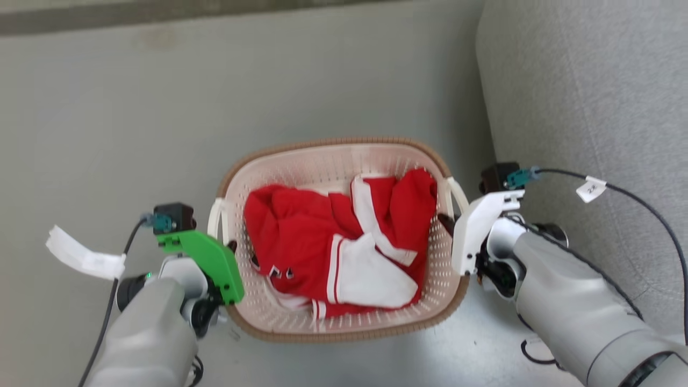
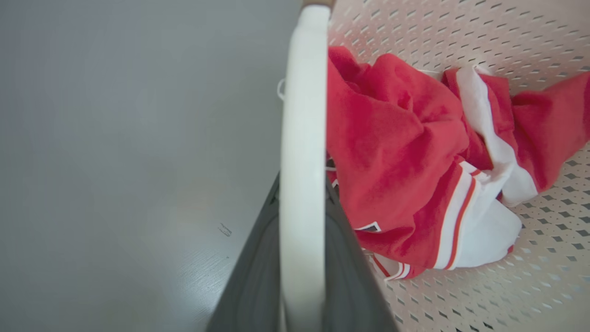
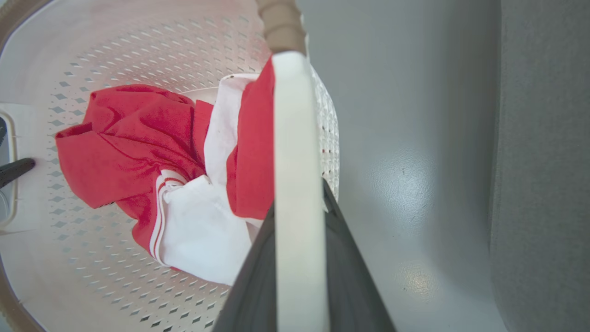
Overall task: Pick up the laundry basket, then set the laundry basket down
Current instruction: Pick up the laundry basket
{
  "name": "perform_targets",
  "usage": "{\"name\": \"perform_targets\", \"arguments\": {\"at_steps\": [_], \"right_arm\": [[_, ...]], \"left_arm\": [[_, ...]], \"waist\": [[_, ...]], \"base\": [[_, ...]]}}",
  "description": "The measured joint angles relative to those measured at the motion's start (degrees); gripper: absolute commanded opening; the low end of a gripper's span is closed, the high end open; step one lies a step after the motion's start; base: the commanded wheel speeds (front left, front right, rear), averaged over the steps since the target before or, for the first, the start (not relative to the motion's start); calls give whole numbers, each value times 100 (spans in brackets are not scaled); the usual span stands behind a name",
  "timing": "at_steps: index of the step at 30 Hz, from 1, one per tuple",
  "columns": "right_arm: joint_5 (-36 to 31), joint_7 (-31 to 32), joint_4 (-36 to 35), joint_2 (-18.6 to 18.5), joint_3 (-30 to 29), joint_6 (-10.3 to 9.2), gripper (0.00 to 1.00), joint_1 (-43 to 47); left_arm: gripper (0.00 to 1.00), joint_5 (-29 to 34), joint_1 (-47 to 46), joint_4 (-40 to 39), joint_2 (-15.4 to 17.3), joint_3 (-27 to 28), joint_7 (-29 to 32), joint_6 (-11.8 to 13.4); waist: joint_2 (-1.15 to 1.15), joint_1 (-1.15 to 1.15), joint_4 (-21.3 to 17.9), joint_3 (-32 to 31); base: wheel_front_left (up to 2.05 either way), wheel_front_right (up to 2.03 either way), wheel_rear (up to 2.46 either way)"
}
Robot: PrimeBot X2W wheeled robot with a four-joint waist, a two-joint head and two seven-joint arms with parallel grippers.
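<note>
The laundry basket [image 1: 344,156] is cream-white and perforated, with a brown woven-look rim, and sits centre in the head view. Inside it lies a red and white garment [image 1: 344,242]. My left gripper [image 1: 230,247], under its green mount, is shut on the basket's left white handle [image 2: 302,115], one dark finger [image 2: 251,281] on either side. My right gripper [image 1: 447,221] is shut on the right white handle [image 3: 295,138], which its fingers [image 3: 350,276] straddle. I cannot tell whether the basket touches the floor.
A grey upholstered sofa [image 1: 591,80] stands close to the right of the basket and my right arm. Grey floor [image 1: 134,118] spreads to the left and beyond, up to a dark baseboard [image 1: 107,16]. Cables with white tags [image 1: 590,188] hang off both wrists.
</note>
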Motion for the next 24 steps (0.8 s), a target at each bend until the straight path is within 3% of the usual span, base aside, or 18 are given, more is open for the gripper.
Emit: {"name": "perform_targets", "arguments": {"at_steps": [24], "right_arm": [[631,645,-2,5,500,-41,0,928]], "left_arm": [[0,-290,860,350,-83,-240,520,-2]], "waist": [[0,0,-87,-1584]], "base": [[0,0,0]]}}
